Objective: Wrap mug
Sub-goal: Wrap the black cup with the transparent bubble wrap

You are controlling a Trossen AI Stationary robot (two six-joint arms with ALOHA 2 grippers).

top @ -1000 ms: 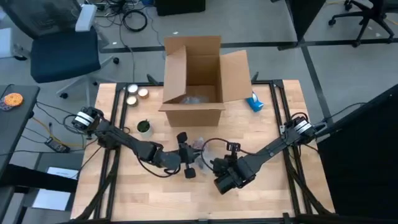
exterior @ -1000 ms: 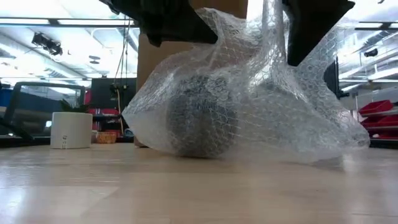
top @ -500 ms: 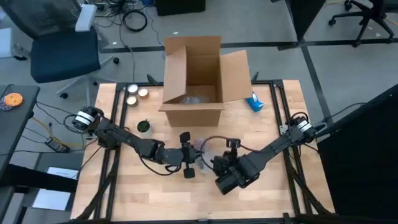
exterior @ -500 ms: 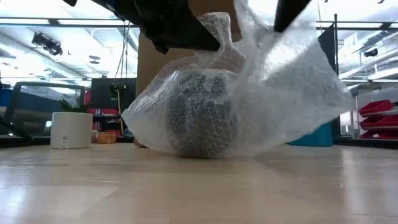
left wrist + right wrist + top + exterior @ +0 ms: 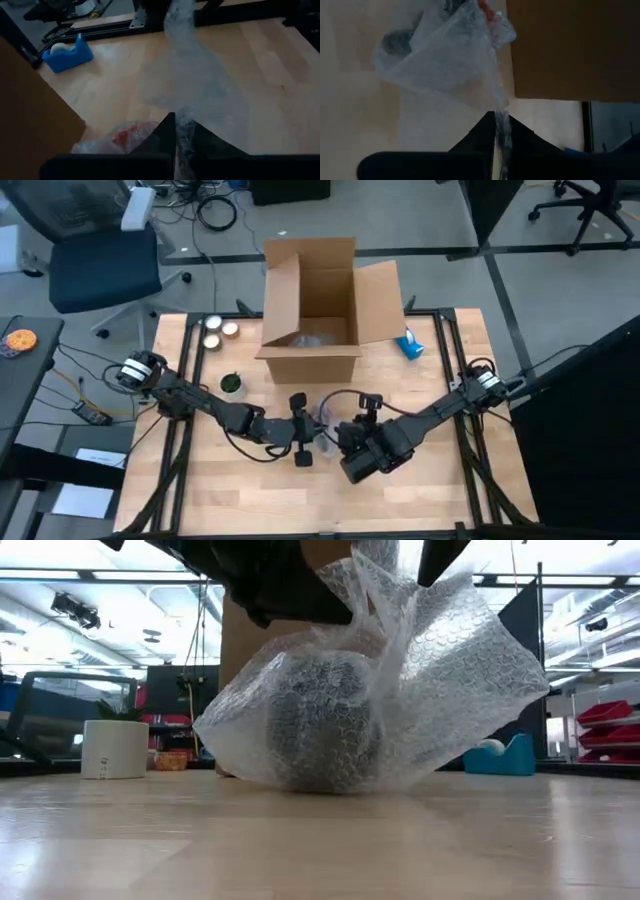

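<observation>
The wooden table (image 5: 440, 480) holds a big cardboard box (image 5: 312, 315), open at the top, just past both grippers. The bubble wrap (image 5: 400, 690) sits on the table between the grippers, bunched up around the dark mug (image 5: 320, 720). The left gripper (image 5: 303, 432) is pinching one edge of the wrap tight. The right gripper (image 5: 352, 432) is pinching the other edge tight. A blue tape holder (image 5: 409, 345) sits far from both.
</observation>
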